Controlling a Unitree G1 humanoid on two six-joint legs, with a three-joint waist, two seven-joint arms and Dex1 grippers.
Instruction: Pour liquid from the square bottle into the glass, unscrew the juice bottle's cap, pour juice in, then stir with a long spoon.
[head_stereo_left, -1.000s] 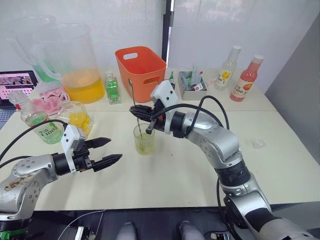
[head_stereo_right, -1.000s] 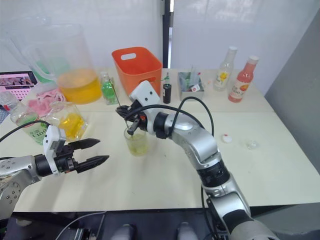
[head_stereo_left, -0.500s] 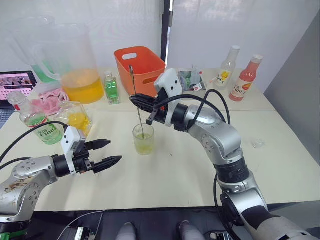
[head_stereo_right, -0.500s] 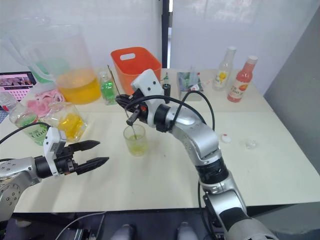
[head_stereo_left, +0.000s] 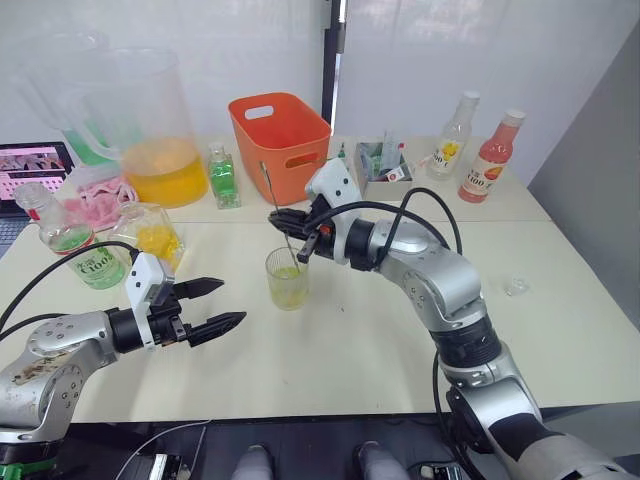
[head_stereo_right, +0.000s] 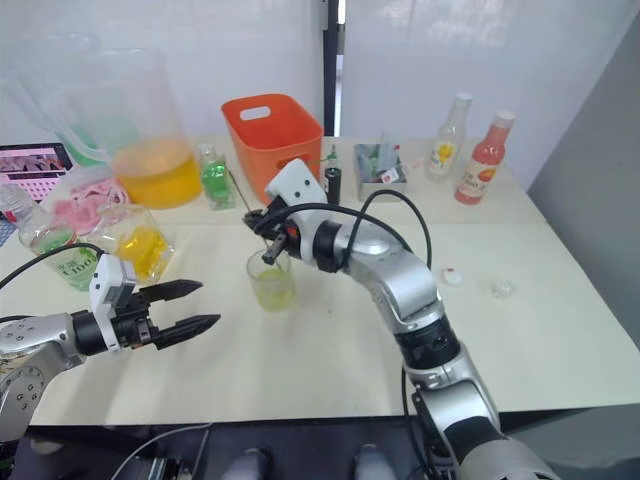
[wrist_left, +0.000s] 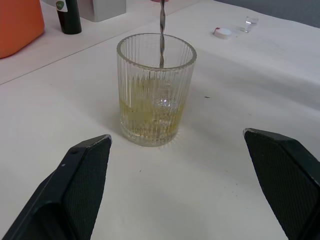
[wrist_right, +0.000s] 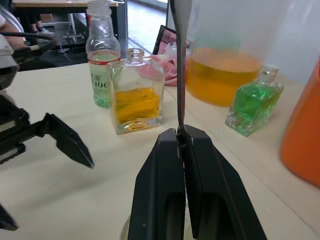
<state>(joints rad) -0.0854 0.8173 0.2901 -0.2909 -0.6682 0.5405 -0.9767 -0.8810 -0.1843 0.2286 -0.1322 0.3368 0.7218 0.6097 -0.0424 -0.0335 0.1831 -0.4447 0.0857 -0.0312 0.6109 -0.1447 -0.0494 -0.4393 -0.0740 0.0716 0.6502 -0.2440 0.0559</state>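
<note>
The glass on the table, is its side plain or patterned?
Patterned: the glass has fine vertical ribs all round, clearest in the left wrist view.

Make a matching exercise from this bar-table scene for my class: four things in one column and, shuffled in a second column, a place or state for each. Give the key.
Things
1. long spoon
2. left hand
3. cap
4. square bottle

Places or states
A. lying loose on the table by the right arm
B. open, holding nothing
C. standing beside the juice bottle
D. pinched in the right hand, tip in the glass

Pairs: 1-D, 2-B, 3-A, 4-C
</note>
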